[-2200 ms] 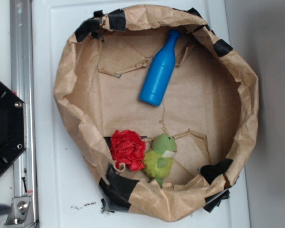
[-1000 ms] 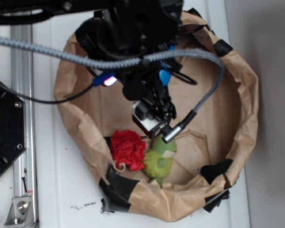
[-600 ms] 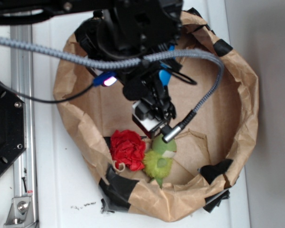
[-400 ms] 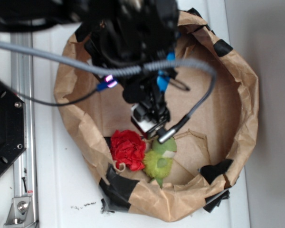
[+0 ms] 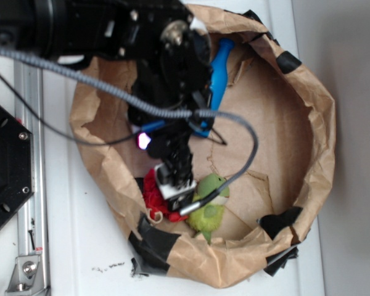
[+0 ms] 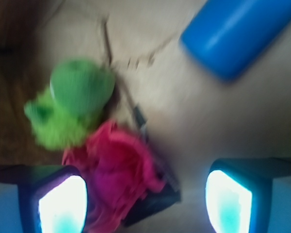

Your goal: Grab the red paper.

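Crinkled red paper (image 6: 119, 170) touches the fuzzy green plush toy (image 6: 72, 104); the smooth blue bottle (image 6: 237, 36) lies well apart. The tool (image 6: 144, 196) hangs wide, one finger beside the paper.

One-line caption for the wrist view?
Open gripper above the red paper, green toy beside it, blue bottle beyond.

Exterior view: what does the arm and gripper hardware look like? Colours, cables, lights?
The arm is matte black with bulky housings. A grey braided cable loops across it, beside thinner black wires. A small pink-white light glows on the wrist. The gripper end carries a pale block. In the wrist view, the fingertips look dark-edged with bright cyan-white faces.
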Robot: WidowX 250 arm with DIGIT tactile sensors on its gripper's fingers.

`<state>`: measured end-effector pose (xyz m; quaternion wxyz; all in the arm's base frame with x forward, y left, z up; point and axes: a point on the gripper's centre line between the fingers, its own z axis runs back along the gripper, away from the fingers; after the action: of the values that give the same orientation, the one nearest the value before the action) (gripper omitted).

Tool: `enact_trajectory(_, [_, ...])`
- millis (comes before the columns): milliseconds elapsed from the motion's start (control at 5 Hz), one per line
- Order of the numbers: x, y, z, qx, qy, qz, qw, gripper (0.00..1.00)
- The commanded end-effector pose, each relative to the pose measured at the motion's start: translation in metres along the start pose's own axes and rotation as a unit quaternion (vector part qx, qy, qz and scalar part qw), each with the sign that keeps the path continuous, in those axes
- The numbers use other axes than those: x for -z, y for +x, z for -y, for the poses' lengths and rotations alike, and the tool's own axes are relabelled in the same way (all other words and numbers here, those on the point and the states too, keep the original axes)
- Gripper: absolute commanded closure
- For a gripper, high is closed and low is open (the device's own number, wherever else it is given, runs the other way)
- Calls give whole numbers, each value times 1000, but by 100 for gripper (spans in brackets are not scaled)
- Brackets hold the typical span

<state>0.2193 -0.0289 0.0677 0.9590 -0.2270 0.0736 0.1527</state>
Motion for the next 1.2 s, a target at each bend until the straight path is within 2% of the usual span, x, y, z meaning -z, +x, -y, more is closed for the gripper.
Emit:
enact_trajectory(0, [-15, -16, 28, 36, -41, 40, 998, 0])
enact_trajectory(200, [18, -13, 35, 51, -6, 30, 998, 0])
enact_trajectory(600, [70, 6, 24, 69, 35, 37, 996, 0])
enact_trajectory(800, [71, 16, 18, 60, 80, 73, 992, 100])
enact_trajectory(1000, [41, 34, 10, 40, 115, 152, 981, 100])
